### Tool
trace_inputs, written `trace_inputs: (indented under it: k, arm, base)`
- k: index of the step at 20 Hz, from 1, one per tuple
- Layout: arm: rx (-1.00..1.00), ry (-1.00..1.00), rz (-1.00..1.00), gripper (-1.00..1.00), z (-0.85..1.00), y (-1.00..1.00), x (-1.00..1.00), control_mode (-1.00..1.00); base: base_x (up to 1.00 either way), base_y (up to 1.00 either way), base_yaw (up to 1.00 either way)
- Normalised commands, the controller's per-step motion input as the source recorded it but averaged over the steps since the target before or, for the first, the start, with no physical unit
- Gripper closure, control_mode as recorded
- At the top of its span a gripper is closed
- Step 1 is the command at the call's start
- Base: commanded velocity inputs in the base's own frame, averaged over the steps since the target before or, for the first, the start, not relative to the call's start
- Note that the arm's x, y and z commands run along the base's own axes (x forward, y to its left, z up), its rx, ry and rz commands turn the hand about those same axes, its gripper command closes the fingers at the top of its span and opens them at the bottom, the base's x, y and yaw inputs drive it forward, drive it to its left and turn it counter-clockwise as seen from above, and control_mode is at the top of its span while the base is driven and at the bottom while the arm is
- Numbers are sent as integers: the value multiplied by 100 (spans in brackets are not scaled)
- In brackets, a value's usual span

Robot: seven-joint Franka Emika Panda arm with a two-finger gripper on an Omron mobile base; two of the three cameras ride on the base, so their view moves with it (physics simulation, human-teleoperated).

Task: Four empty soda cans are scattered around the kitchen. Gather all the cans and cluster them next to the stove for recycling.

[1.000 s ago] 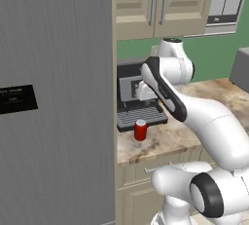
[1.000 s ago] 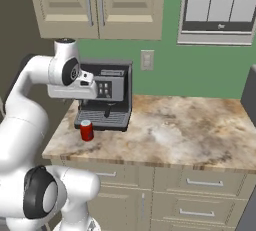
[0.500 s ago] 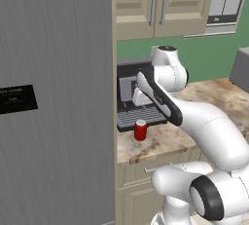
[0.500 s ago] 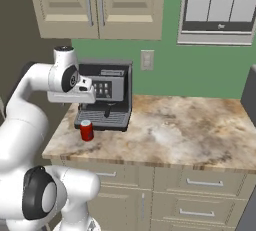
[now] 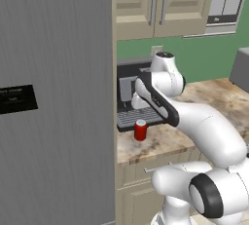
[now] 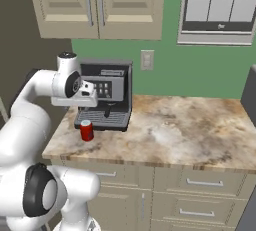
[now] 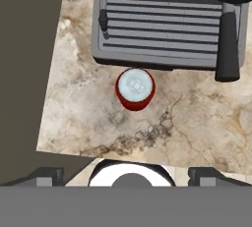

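Soda can stands upright just before the espresso machine's drip tray. Approach step: gripper hovers above, fingers apart, empty; next, descend centred over it.

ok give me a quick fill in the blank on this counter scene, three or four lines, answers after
1. The soda can is coloured ____.
2. The can stands upright on the counter just in front of the ____ machine's drip tray.
3. In the hand view, the pincer has its fingers ____, with nothing between them.
4. The wall behind the counter is painted ____.

Missing words: red; coffee; open; green
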Motion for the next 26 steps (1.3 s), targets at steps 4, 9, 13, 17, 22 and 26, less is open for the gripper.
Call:
trace_inputs:
  k: [4, 9, 13, 17, 22, 26]
  arm:
    - [0, 0, 2, -100, -14, 0, 29, -100]
    - [0, 0, 4, -100, -10, 0, 26, -100]
    - [0, 0, 1, -100, -8, 0, 20, -100]
    - [0, -1, 0, -100, -9, 0, 14, -100]
    - [-1, -1, 0, -100, -11, 1, 12, -100]
    - [-3, 0, 0, -100, -15, 4, 1, -100]
  base:
    - [0, 0, 0]
    - [0, 0, 0]
    - [0, 0, 0]
    - [0, 0, 0]
    - [0, 0, 0]
    - [0, 0, 0]
